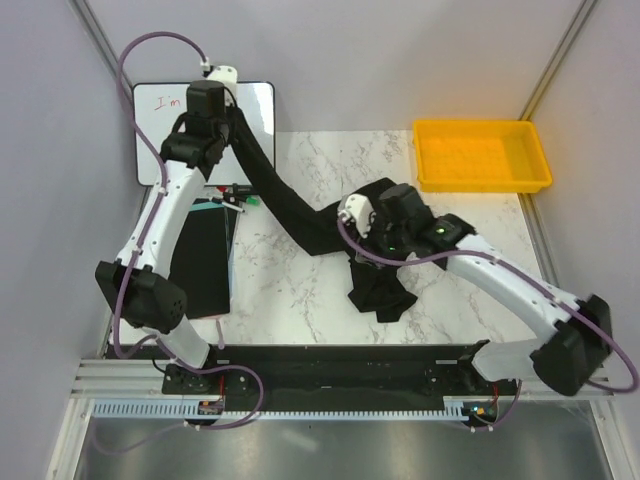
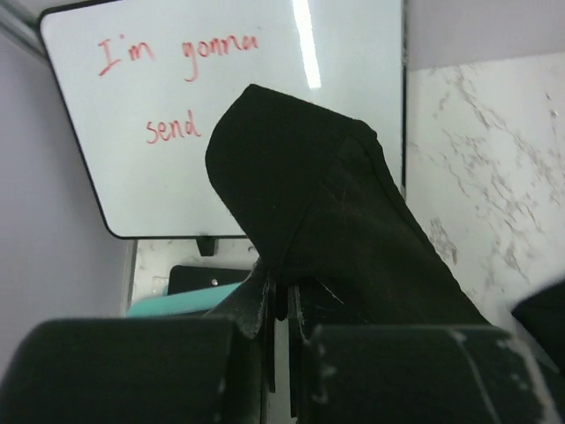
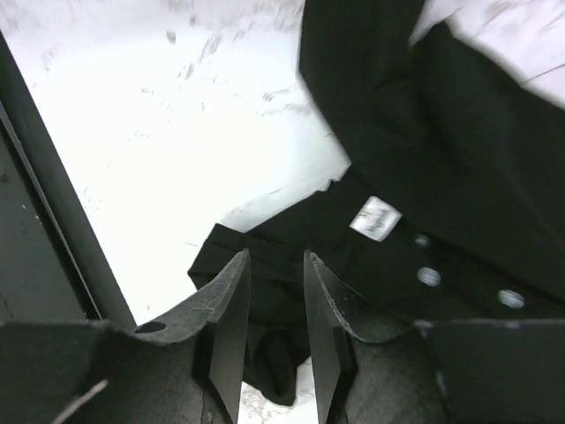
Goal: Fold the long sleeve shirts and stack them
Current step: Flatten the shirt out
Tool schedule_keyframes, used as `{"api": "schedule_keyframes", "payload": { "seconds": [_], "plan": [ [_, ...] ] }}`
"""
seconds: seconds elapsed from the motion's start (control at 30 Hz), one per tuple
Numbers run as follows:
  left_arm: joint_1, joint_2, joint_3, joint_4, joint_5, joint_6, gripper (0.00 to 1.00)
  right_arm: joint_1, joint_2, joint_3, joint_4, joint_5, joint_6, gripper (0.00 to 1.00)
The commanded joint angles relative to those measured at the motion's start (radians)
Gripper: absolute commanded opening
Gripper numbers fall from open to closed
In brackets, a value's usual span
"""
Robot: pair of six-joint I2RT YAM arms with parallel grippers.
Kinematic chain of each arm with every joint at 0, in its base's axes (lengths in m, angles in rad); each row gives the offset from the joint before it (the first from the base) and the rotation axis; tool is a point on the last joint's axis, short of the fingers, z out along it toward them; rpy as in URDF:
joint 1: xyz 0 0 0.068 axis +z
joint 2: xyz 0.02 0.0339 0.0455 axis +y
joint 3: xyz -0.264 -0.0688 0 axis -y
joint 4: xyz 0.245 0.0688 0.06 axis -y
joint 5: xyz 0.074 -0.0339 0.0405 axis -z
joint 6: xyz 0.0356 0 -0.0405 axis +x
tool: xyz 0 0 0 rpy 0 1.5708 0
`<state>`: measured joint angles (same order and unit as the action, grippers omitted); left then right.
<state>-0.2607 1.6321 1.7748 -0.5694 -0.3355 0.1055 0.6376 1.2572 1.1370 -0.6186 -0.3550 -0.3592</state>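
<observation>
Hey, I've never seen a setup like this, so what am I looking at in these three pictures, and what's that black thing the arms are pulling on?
These are two robot arms bolted at the near edge of a marble table. One picture looks down from above; the other two come from small cameras on each wrist.

The black thing is a long sleeve shirt, lying crumpled mid-table. The left gripper is shut on one sleeve and has it stretched toward the far left corner. The right gripper hangs just above the shirt's body, near its pale buttons, fingers slightly apart, holding nothing.

Also there: a whiteboard with red writing, a yellow tray at the far right, and a flat black board on the left.
</observation>
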Motion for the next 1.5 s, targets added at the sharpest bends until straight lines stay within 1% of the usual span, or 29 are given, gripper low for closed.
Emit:
{"api": "schedule_keyframes", "payload": {
  "seconds": [0.0,0.03,0.13,0.2,0.33,0.53,0.73,0.8,0.93,1.03,1.07,1.13,1.17,1.2,1.27,1.3,1.33,1.37,1.43,1.47],
  "plan": [
    [0.061,-0.003,0.137,-0.007,-0.010,-0.084,0.02,0.109,0.168,-0.051,0.062,0.218,0.062,0.39],
    [0.061,-0.008,0.132,-0.007,-0.002,-0.082,0.02,0.129,0.179,-0.060,0.106,0.247,0.068,0.39],
    [0.061,-0.015,0.098,-0.006,0.023,-0.086,0.02,0.206,0.257,-0.077,0.170,0.349,0.106,0.41],
    [0.061,-0.024,0.083,-0.006,0.036,-0.089,0.02,0.226,0.295,-0.063,0.191,0.443,0.127,0.42],
    [0.064,-0.041,0.052,-0.003,0.065,-0.096,0.02,0.260,0.366,-0.049,0.264,0.575,0.132,0.45],
    [0.066,-0.061,0.026,0.006,0.076,-0.089,0.02,0.272,0.453,-0.051,0.325,0.686,0.083,0.43],
    [0.078,-0.069,0.002,0.019,0.089,-0.087,0.02,0.272,0.514,-0.057,0.407,0.813,0.014,0.46],
    [0.081,-0.071,0.000,0.022,0.098,-0.086,0.02,0.272,0.516,-0.068,0.436,0.861,0.005,0.47],
    [0.083,-0.077,-0.012,0.025,0.107,-0.084,0.02,0.274,0.501,-0.057,0.456,0.883,0.028,0.45],
    [0.087,-0.078,-0.017,0.026,0.113,-0.079,0.02,0.264,0.478,-0.042,0.448,0.878,0.028,0.33],
    [0.087,-0.077,-0.018,0.029,0.115,-0.078,0.02,0.258,0.472,-0.031,0.445,0.873,0.023,0.22],
    [0.095,-0.075,-0.012,0.032,0.115,-0.069,0.02,0.234,0.444,-0.013,0.413,0.840,0.014,0.08],
    [0.098,-0.075,-0.009,0.034,0.116,-0.067,0.02,0.225,0.427,0.006,0.399,0.821,0.016,0.00],
    [0.110,-0.077,-0.006,0.042,0.121,-0.063,0.02,0.212,0.407,0.018,0.355,0.788,0.023,0.00],
    [0.130,-0.071,0.000,0.045,0.139,-0.064,0.02,0.179,0.328,0.062,0.306,0.652,0.029,0.00],
    [0.153,-0.069,0.011,0.043,0.148,-0.070,0.02,0.169,0.294,0.075,0.269,0.584,0.019,0.00],
    [0.164,-0.055,0.018,0.042,0.161,-0.069,0.02,0.163,0.230,0.078,0.260,0.564,0.010,0.00],
    [0.172,-0.049,0.026,0.042,0.162,-0.069,0.02,0.163,0.208,0.098,0.241,0.500,-0.009,0.00],
    [0.182,-0.040,0.044,0.042,0.168,-0.061,0.02,0.151,0.170,0.121,0.180,0.487,-0.033,0.00],
    [0.186,-0.038,0.048,0.042,0.174,-0.059,0.02,0.130,0.157,0.160,0.145,0.375,-0.038,0.00]
  ]
}}
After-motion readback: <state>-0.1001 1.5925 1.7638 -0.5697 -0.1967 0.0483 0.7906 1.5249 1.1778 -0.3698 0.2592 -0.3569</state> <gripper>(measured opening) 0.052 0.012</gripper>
